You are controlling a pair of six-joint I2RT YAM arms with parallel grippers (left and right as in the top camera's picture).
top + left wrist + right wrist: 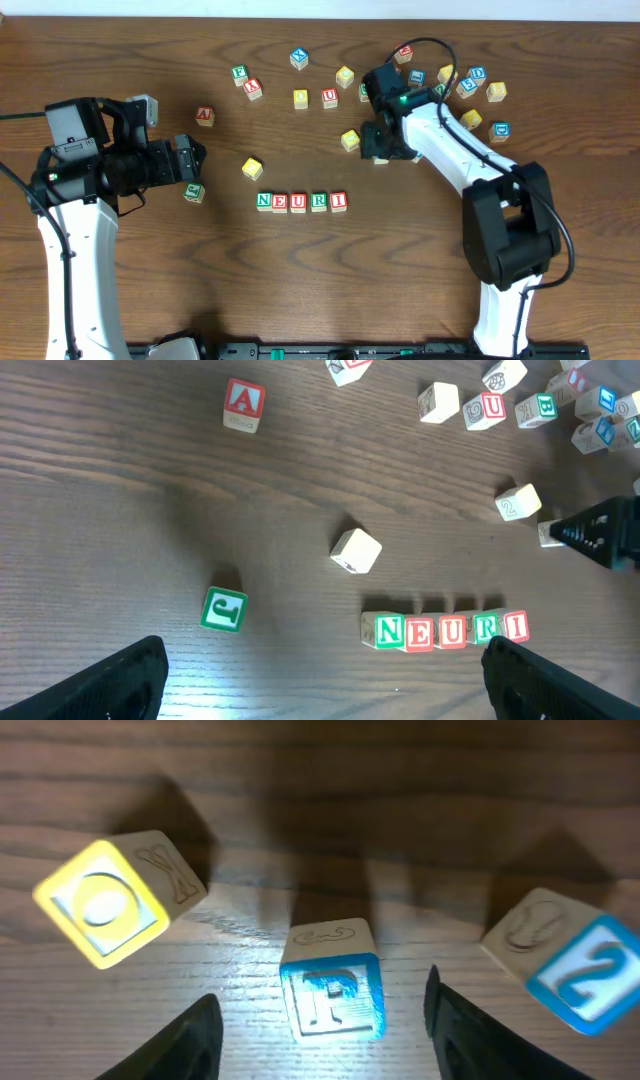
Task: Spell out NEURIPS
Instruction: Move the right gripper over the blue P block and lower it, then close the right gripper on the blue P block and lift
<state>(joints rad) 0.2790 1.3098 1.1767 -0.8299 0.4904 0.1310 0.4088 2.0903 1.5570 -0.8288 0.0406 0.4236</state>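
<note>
The P cube (330, 995) sits between the right gripper's (320, 1020) spread jaws, not yet pinched (the row (298, 201) reads NEURI so far). The jaws should close squarely on its side faces, centred, before lifting. The left gripper (325, 665) hangs wide open.

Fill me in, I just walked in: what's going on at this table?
The robot is spelling a word with alphabet cubes. A row reading NEURI already stands in the middle of the table. The right gripper straddles the blue P cube, fingers open and not touching it. The left gripper hangs open, holding nothing.
</note>
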